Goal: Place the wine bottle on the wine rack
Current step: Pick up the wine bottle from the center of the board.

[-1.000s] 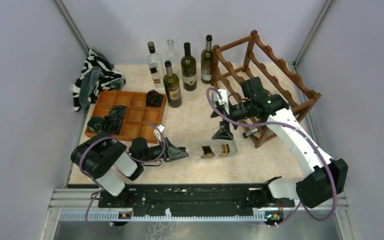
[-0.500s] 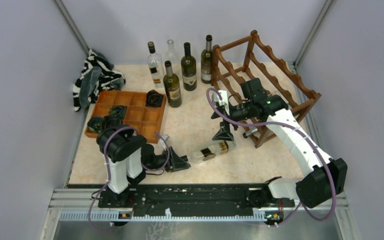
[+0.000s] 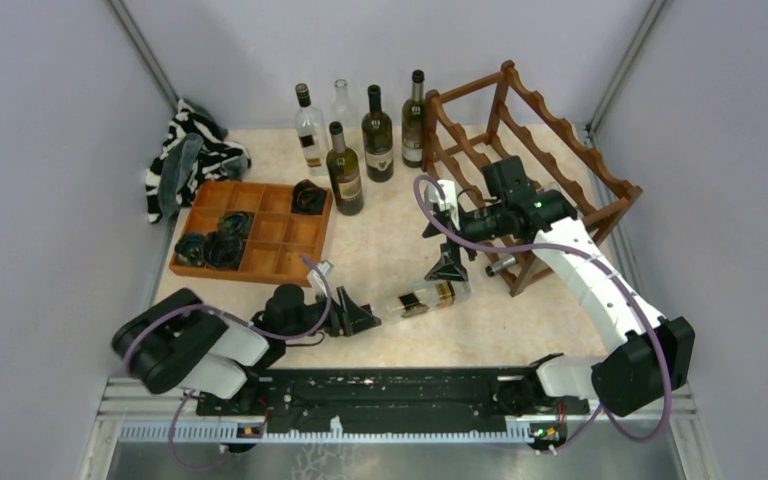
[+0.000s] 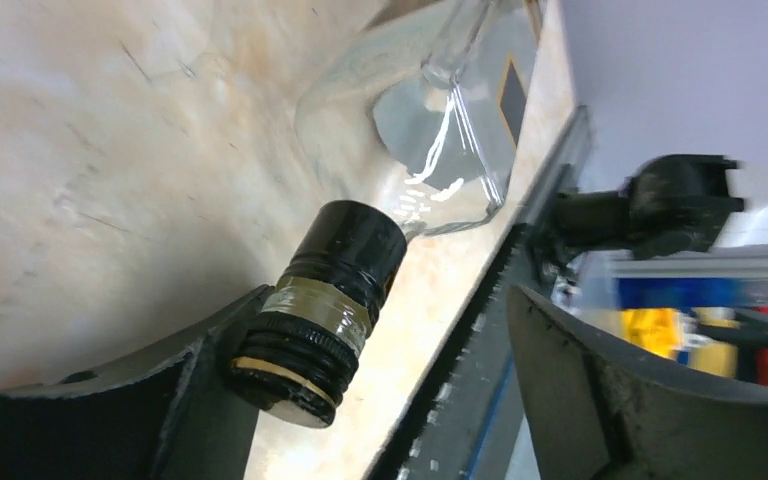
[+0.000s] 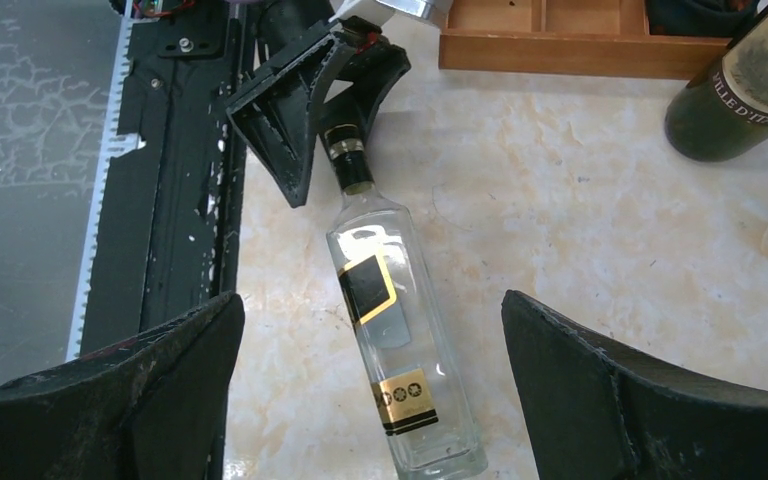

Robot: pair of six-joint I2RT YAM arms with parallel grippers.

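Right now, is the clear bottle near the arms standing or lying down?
Lying down. The clear bottle rests lengthwise on the table, label facing up.

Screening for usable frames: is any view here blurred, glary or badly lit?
Left wrist: white glare streaks on the shoulder of the clear bottle, its cap sharp, the background at the right edge smeared. Right wrist: crisp, evenly lit, the gold labels distinct. Top external: sharp, soft shadows on the table, no glare.
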